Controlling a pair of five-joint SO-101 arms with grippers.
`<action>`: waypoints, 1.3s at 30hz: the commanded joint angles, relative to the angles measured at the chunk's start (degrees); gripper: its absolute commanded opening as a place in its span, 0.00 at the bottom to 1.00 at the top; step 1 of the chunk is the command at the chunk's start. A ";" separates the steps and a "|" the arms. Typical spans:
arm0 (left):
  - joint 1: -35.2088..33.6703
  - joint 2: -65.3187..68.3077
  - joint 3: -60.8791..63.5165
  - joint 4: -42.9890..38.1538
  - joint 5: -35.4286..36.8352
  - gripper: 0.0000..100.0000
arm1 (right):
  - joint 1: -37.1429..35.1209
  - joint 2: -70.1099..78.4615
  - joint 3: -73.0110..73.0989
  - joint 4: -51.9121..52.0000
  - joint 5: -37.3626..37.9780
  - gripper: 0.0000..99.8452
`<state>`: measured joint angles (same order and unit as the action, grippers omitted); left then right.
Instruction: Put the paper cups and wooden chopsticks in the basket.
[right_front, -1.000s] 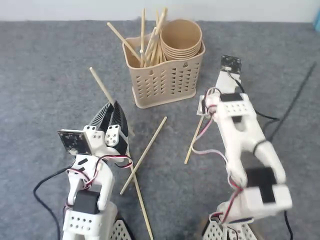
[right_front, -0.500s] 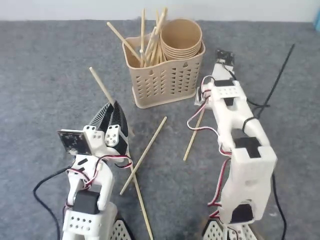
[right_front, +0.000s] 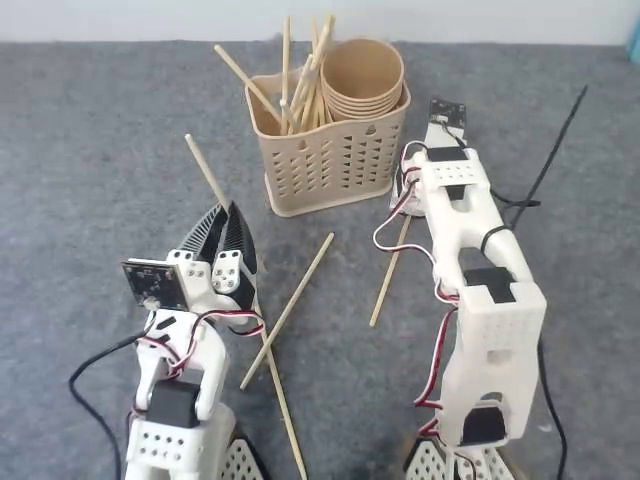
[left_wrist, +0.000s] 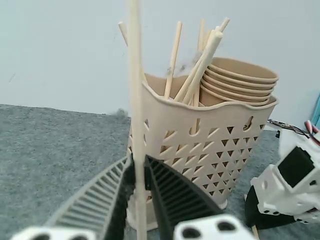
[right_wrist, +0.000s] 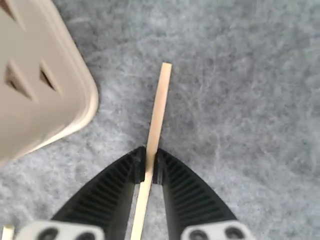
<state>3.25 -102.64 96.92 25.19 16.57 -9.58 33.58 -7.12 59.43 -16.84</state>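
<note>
wooden chopstick (right_wrist: 159, 95) clenched in my r pincer (right_wrist: 148, 170), l pincer (left_wrist: 139, 170) grips 2nd stick (left_wrist: 134, 75); next, i reckon: lift both into basket (left_wrist: 200, 145).

The white left arm (right_front: 180, 380) sits folded close to its base. Its black ribbed left gripper (left_wrist: 139, 167) points forward, jaws pinched together on a thin pale wooden chopstick (left_wrist: 134, 90) that stands up between them. The white right arm (right_front: 485, 300) is stretched far forward with its wrist bent downward, and the black right gripper (right_wrist: 148, 162) has its jaws closed on a second pale wooden chopstick (right_wrist: 159, 100).
</note>
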 joint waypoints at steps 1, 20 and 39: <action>-0.44 0.18 -0.31 0.09 -0.35 0.01 | 0.66 -3.82 -0.97 3.47 0.44 0.01; -0.26 0.18 -0.31 0.09 -0.44 0.01 | -3.74 -57.01 -0.53 20.00 0.97 0.01; -0.44 0.18 -0.31 0.09 -0.44 0.01 | -17.98 -76.62 13.27 0.13 13.19 0.01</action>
<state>3.25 -102.64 96.92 25.19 16.57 -27.16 -36.57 -0.09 66.37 -5.05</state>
